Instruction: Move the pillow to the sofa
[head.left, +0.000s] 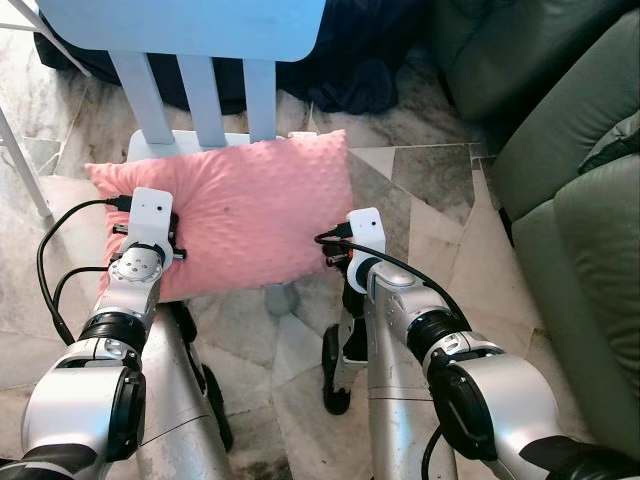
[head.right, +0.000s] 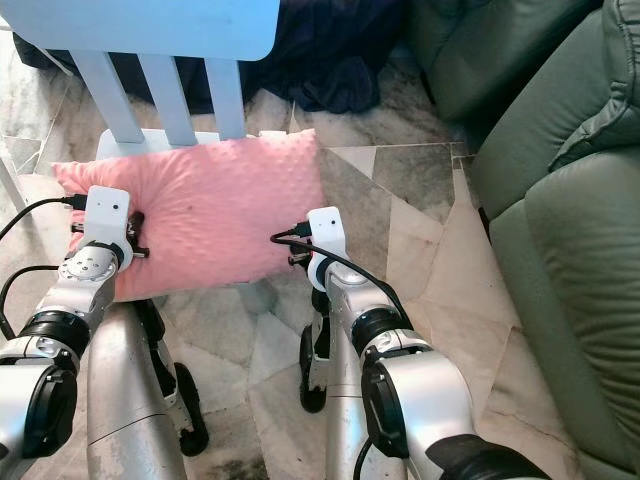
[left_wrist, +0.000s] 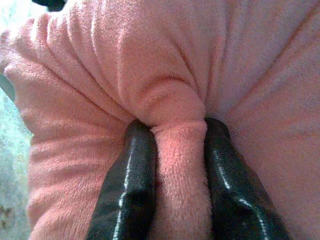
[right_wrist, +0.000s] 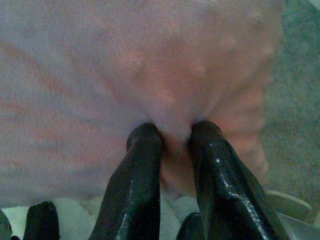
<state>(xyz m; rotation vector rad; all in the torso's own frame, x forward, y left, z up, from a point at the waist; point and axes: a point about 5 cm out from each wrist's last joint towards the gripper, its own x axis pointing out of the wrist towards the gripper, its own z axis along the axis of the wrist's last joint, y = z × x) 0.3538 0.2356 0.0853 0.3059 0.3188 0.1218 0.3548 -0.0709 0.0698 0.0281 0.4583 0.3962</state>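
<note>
Behind the pillow (head.left: 240, 215) stands a white chair (head.left: 205, 95); green sofa (head.left: 570, 230) at right. Pink, dimpled pillow hangs above the floor (head.left: 430, 215), pinched by left gripper (left_wrist: 180, 132) and right gripper (right_wrist: 175, 132) fingers.

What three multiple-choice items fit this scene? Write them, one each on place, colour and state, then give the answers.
1. Where is the sofa?
A. On the robot's right
B. On the robot's left
C. Under the chair

2. What colour is the pillow?
A. Green
B. Pink
C. White

3. How does the left gripper stand?
A. Open above the floor
B. Shut on a chair slat
C. Shut on a fold of the pillow

Answers: 1 A, its green cushions fill the right side of the eye views. 2 B, pink fabric lies before the white chair. 3 C, a pink fold is pinched in the left wrist view; the right gripper pinches likewise.
</note>
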